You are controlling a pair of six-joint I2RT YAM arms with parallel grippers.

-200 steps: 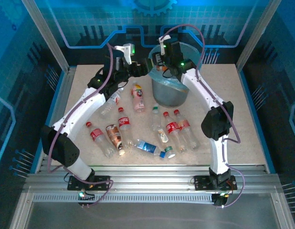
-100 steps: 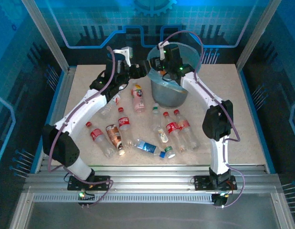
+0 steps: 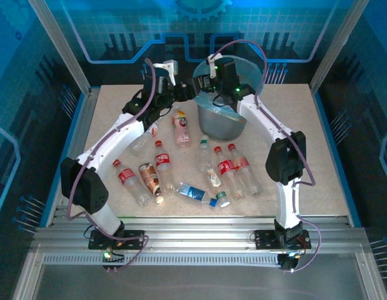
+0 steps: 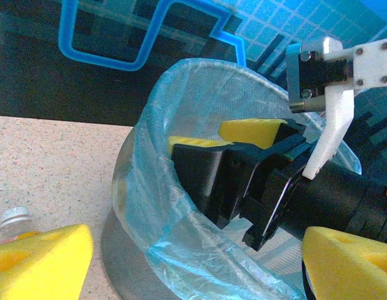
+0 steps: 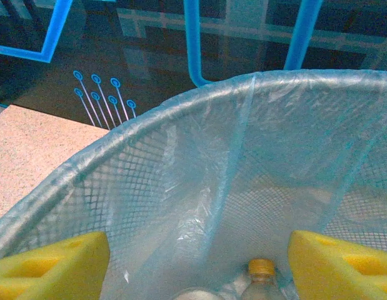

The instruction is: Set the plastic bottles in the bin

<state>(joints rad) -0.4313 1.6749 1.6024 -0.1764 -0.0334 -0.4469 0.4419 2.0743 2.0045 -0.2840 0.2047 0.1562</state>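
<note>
since a second ago: the left gripper (image 4: 196,250) and the right gripper (image 5: 198,256) have hardly moved. the bin itself looks much the same.

right gripper: yellow pads (image 5: 49,265) spread wide with nothing between them. it hangs over the blue liner (image 5: 199,175). directly beneath it, at the bin's bottom, lies a bottle with a yellow cap (image 5: 262,267). your jaws are likely wide here because this is the drop point.

left gripper: pads also wide apart and empty, aimed at the bin's outer wall. it is probably waiting clear of the rim so the arms don't foul each other.

loose bottles (image 3: 226,167): about ten lie flat on the table (image 3: 318,156), in front of the bin and to its left. the pink-labelled bottle (image 3: 180,128) is just beside the bin, to its left.

writing: the red-labelled bottle (image 3: 160,157) carries white script, too small to read. no brand is legible anywhere.
</note>
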